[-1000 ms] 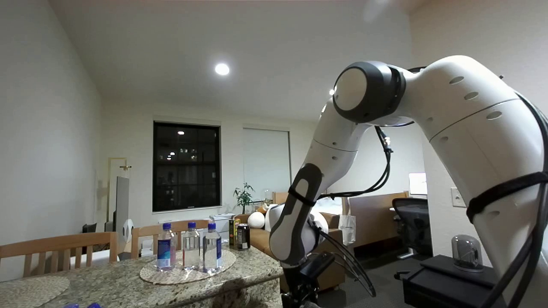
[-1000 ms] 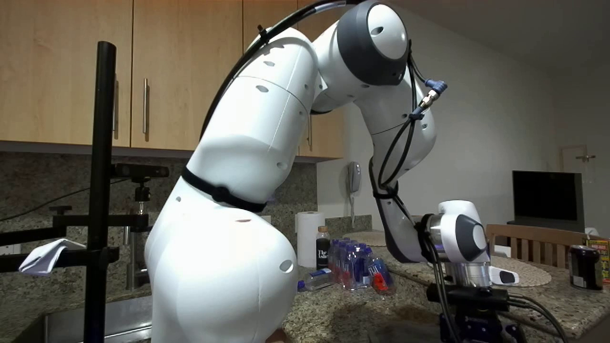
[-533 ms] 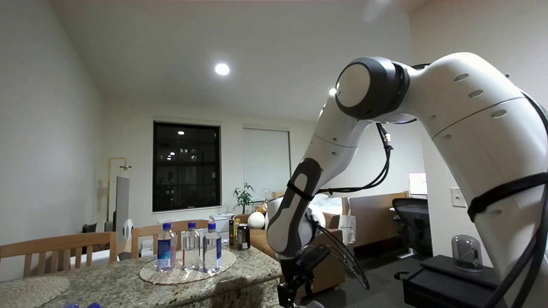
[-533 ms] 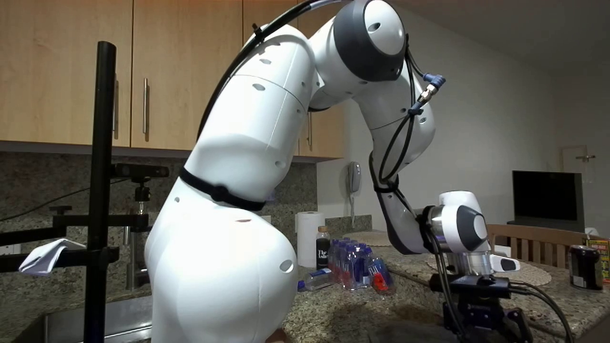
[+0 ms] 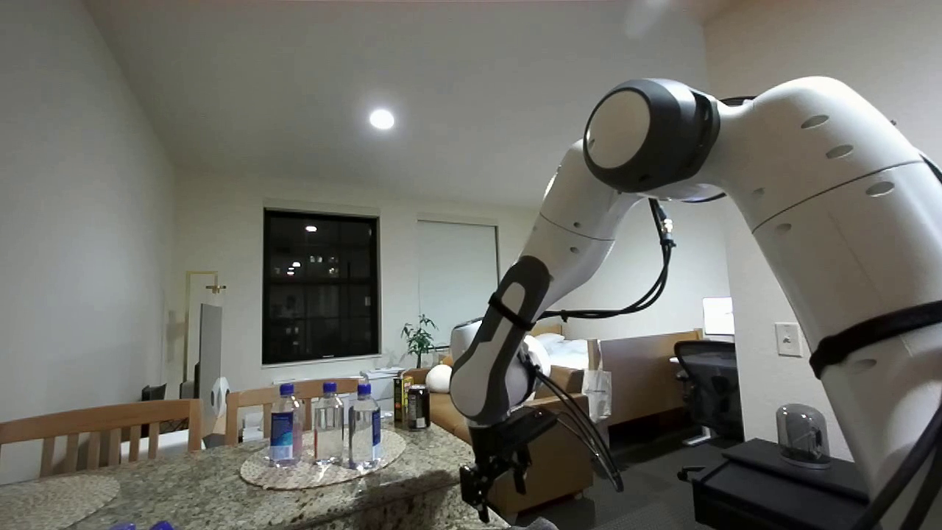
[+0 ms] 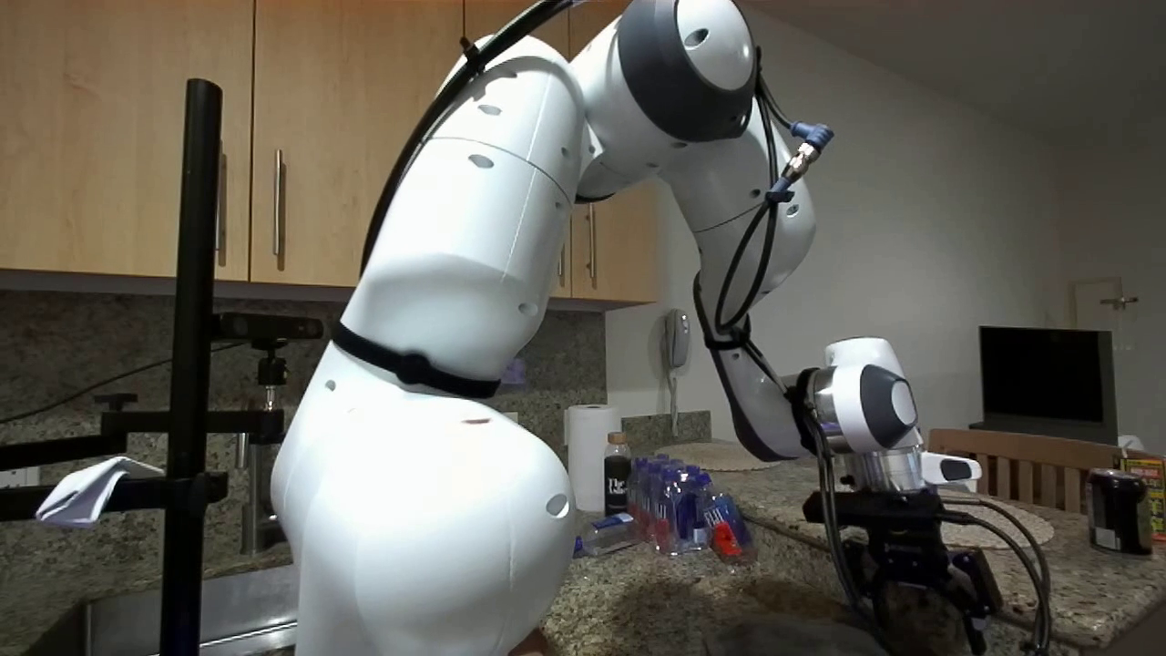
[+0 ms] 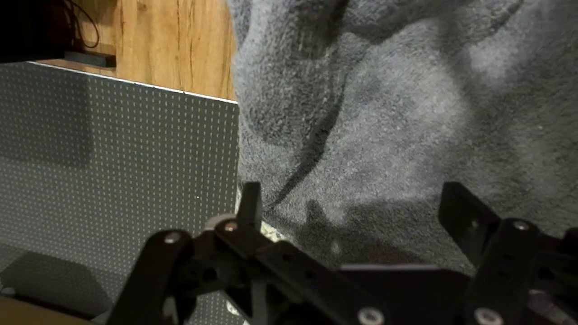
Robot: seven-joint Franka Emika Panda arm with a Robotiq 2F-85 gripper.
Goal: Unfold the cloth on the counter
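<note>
The grey fuzzy cloth [image 7: 397,117] lies crumpled with folds and fills most of the wrist view's right side. A small part of it shows at the bottom edge in both exterior views [image 5: 541,524] [image 6: 783,635]. The speckled stone counter [image 5: 184,489] also shows in an exterior view [image 6: 656,592], and a sliver of it appears below the cloth's edge in the wrist view [image 7: 272,231]. My gripper [image 7: 354,194] is open and empty above the cloth's edge, fingers wide apart. It also shows in both exterior views [image 5: 502,500] [image 6: 925,624], pointing down.
Water bottles [image 5: 327,430] stand on a woven mat [image 5: 257,477] on the raised counter part, near a black can [image 5: 418,407]. More bottles [image 6: 674,510] stand by a paper towel roll [image 6: 592,456]. A black post [image 6: 187,364] stands near the arm. Wooden chairs [image 5: 103,423] line the back.
The arm and gripper have risen, and the gripper has moved barely sideways in both exterior views. More of the fingers now shows. The bottles and can have not moved.
</note>
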